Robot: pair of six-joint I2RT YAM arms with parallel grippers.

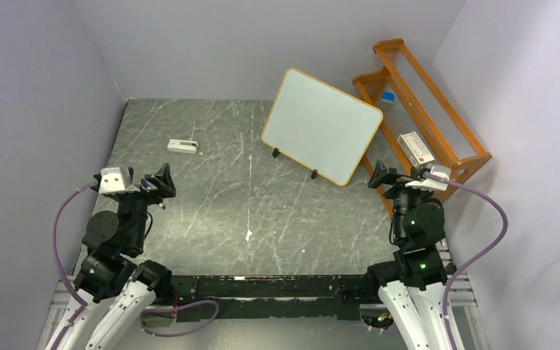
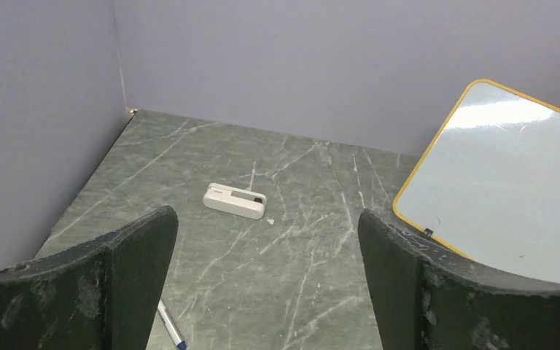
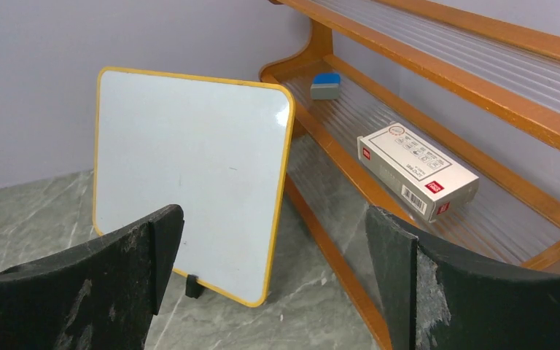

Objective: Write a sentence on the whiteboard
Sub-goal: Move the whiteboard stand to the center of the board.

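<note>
Whiteboard (image 1: 321,124) blank, left tool (image 2: 266,215) and right tool (image 3: 273,213) released, empty; we're at pickup, next grab whiteboard with right tool.

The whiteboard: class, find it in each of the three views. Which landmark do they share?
Top external: whiteboard upper right of centre, beside the orange rack.
Left wrist: whiteboard at the right edge, cut off.
Right wrist: whiteboard left of centre.
Shared landmark: the green marbled table.

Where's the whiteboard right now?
In the top view, the whiteboard stands right of centre on the table, beside the wooden rack, just ahead of the right gripper.
</note>
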